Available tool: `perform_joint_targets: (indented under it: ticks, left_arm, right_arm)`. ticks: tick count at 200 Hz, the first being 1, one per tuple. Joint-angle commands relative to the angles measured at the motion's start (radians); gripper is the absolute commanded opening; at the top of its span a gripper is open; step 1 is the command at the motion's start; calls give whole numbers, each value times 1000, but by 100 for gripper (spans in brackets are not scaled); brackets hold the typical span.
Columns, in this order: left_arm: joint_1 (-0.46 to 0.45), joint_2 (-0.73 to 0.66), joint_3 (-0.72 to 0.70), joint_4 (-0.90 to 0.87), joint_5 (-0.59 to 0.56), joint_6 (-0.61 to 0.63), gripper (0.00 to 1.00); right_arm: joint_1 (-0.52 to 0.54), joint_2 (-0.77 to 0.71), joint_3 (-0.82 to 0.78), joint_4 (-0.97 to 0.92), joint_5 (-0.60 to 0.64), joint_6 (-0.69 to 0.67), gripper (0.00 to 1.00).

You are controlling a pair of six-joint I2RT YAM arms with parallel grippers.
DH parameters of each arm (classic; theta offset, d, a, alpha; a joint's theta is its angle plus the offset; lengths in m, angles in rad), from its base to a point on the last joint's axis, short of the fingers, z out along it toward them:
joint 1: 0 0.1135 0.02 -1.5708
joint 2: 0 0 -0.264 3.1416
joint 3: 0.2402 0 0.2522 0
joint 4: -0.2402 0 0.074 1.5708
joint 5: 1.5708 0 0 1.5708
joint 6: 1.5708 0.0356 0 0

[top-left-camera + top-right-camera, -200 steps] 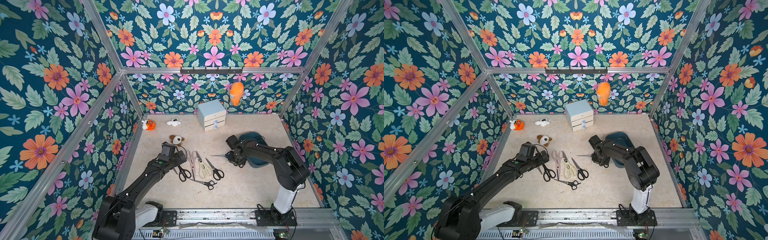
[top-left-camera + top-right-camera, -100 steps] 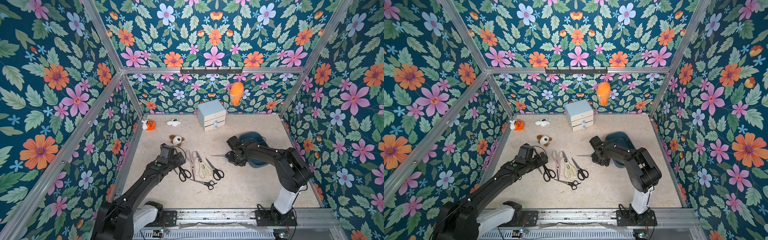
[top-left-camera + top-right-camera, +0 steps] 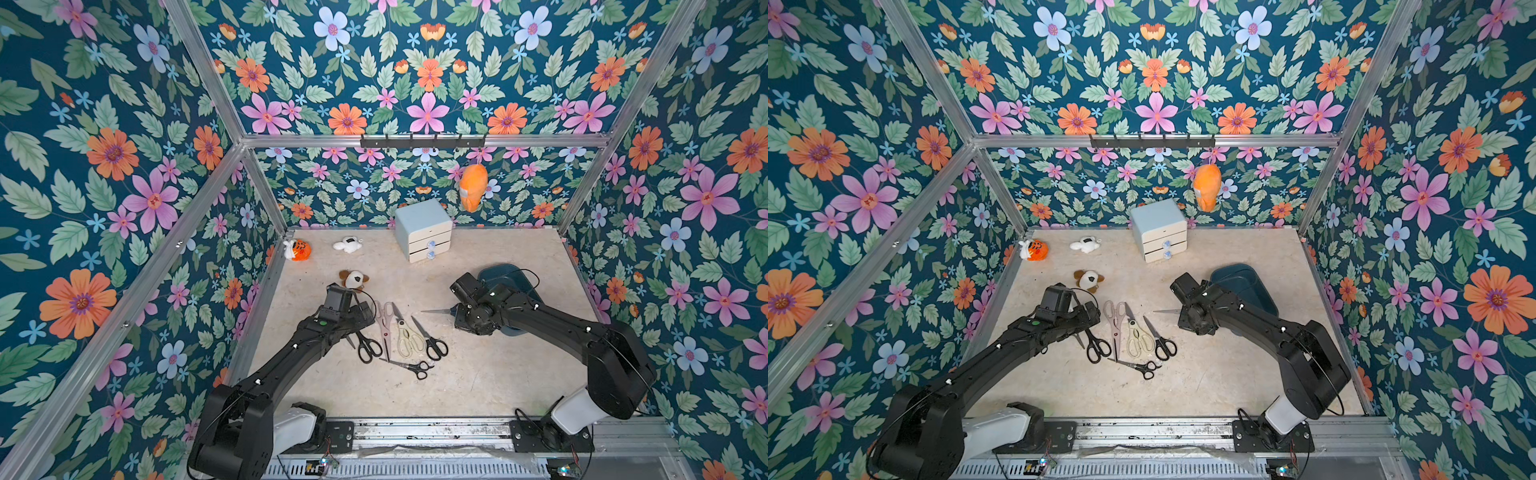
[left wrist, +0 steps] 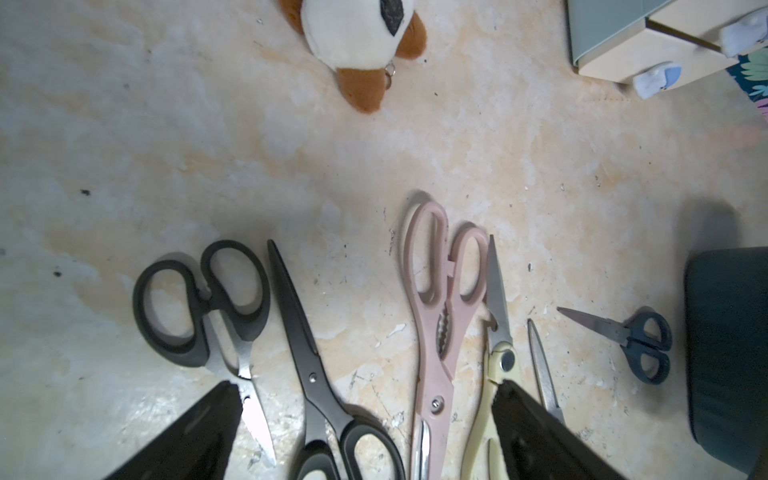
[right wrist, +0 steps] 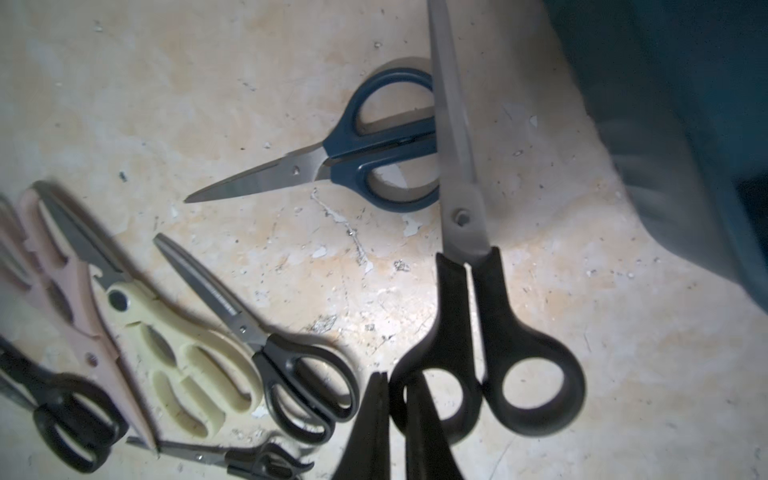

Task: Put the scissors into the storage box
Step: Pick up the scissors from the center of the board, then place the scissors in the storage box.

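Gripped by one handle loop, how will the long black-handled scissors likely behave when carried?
The long black-handled scissors look like rigid metal, so they should not flex. The right gripper pinches only one loop's rim, so the long blade may swing or pivot in the grip. The free loop might let the closed blades fall open.

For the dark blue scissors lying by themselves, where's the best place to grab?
Across the neck of the dark blue scissors, behind the pivot, coming straight down from above: they lie flat and closed, with bare table on both sides.
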Motion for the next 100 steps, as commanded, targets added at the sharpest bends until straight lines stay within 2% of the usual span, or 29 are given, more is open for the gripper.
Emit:
perform_joint_targets:
  ticks: [1, 41, 100]
  left_arm:
    - [0, 13, 8, 32, 26, 19, 99]
    - [-2, 20, 6, 38, 33, 7, 99]
    - [-10, 43, -4, 49, 30, -33, 99]
  right_arm:
    - [5, -56, 19, -49, 18, -6, 0]
    - [-24, -118, 101, -140, 51, -148, 0]
    - [-297, -122, 115, -186, -40, -405, 0]
